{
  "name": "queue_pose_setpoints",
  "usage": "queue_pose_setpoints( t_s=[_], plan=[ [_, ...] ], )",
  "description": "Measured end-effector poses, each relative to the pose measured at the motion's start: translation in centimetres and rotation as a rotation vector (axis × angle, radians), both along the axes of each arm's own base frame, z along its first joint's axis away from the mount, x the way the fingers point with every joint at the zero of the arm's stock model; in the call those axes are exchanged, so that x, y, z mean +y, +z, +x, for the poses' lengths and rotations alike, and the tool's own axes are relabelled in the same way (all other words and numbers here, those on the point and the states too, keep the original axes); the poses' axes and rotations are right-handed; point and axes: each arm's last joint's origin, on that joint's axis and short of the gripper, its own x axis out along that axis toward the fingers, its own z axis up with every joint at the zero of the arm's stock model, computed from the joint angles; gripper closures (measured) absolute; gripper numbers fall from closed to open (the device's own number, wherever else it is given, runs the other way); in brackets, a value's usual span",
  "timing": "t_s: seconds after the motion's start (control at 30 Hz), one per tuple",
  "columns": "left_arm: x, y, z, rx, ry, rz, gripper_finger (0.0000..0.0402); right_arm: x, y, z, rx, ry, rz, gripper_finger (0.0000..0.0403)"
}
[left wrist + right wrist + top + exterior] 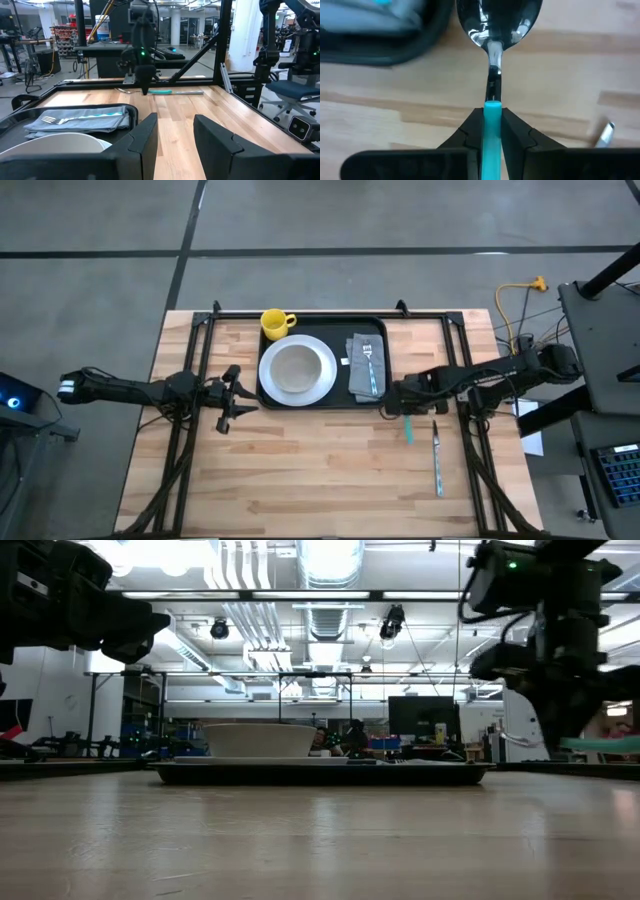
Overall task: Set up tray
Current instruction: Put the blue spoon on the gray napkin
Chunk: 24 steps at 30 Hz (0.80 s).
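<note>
The black tray [330,326] lies at the table's far middle. It carries a white plate [297,370], a yellow mug [277,323] and a grey napkin [360,380] with a fork [372,362] on top. Just right of the tray's near right corner, my right gripper [398,408] is shut on a spoon [495,25] with a teal handle. A knife [437,462] lies on the wood, nearer the table's front. My left gripper [175,145] stands open left of the tray, level, with nothing between its fingers. My right gripper pinches the spoon's teal handle [492,112] between its two fingers, close to where the handle meets the metal neck. The fingers point down from above, across the handle. The spoon is lifted clear of the table, with its bowl toward the tray and the handle's free end [408,432] toward the near edge.
Dark frame bars [190,470] run along both sides of the table and across its far edge. Bare wood [320,470] fills the table's near half. The room beyond holds racks and equipment.
</note>
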Motion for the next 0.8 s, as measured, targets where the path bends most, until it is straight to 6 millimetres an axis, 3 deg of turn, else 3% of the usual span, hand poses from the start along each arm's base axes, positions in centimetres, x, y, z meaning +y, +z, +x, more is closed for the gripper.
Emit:
queue_pose_setpoints(
  t_s=[0.5, 0.8],
  plan=[
    [0.0, 0.0, 0.0, 0.0, 0.0, 0.0, 0.0294, -6.1, 2.1, 1.6, -0.076, -0.044, -0.063, 0.0372],
    [0.0, 0.0, 0.0, 0.0, 0.0, 0.0, 0.0294, -9.6, 2.4, 5.4, -0.056, -0.009, -0.081, 0.0372]
  ],
)
